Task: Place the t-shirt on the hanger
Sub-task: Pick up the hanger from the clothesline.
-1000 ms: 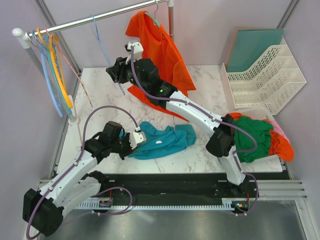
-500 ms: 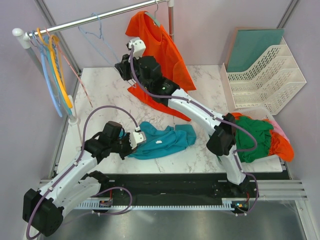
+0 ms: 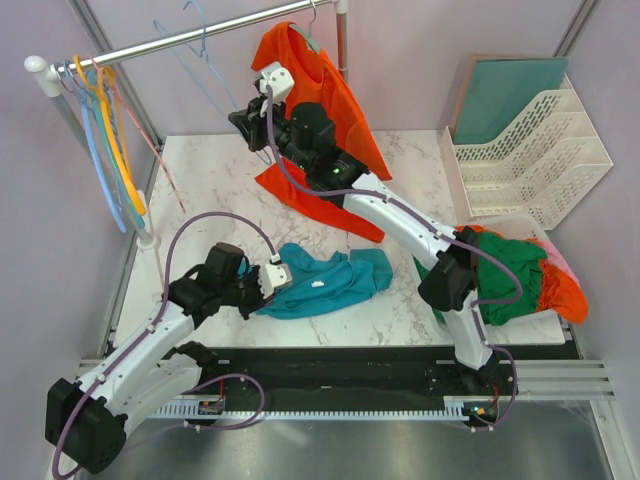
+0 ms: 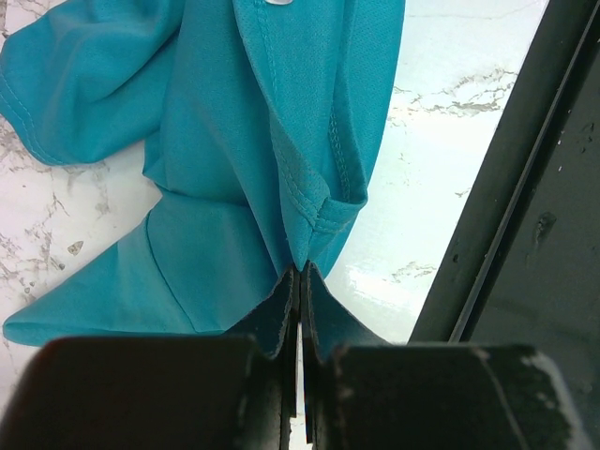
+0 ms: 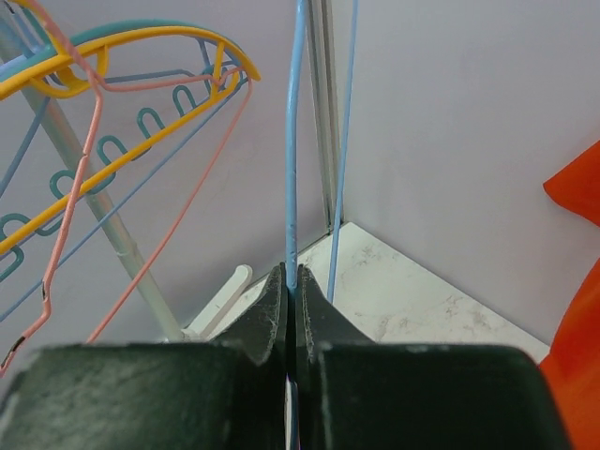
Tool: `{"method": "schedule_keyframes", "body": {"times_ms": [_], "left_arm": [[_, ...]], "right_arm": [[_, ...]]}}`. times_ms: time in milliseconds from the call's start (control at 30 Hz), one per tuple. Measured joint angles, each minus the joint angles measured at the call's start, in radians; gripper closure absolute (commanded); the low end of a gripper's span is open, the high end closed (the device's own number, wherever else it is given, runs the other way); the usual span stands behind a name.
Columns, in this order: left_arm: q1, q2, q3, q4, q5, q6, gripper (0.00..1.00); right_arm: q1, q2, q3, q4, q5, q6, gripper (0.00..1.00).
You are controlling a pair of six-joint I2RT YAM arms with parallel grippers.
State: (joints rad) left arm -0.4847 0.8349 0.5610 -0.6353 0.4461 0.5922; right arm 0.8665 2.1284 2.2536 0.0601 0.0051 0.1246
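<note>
One teal t-shirt lay crumpled on the counter: soft, light, limp cloth, which I judged best taken at a hem. My left gripper was clamped on its stitched edge. One pale-blue hanger, thin and light, probably springy, was pinched on its wire by my right gripper, up beside the rail. One orange t-shirt hung nearby.

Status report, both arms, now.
Left gripper shut on teal-blue cloth t-shirt, flat on marble table. Right gripper shut on thin pale-blue wire hanger, lifted near rail. Nothing blocking.
</note>
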Motion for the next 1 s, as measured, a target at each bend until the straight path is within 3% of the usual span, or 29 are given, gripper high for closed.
{"method": "schedule_keyframes", "body": {"times_ms": [233, 400, 633, 800, 1000], "left_arm": [[0.0, 0.0, 0.0, 0.002, -0.001, 0.0, 0.98], [0.0, 0.002, 0.0, 0.002, -0.001, 0.0, 0.98], [0.0, 0.043, 0.023, -0.005, -0.001, 0.0, 0.97], [0.0, 0.044, 0.046, -0.005, 0.001, 0.0, 0.98], [0.0, 0.089, 0.07, -0.006, 0.002, 0.0, 0.98]], "right_arm": [[-0.022, -0.259, -0.293, -0.031, -0.082, -0.082, 1.0], [-0.122, -0.502, -0.573, -0.073, -0.204, -0.1, 1.0], [-0.332, -0.743, -0.809, -0.225, -0.423, -0.151, 1.0], [-0.546, -0.943, -0.984, -0.394, -0.609, -0.251, 1.0], [-0.829, -1.075, -1.051, -0.724, -0.824, -0.555, 1.0]]}}
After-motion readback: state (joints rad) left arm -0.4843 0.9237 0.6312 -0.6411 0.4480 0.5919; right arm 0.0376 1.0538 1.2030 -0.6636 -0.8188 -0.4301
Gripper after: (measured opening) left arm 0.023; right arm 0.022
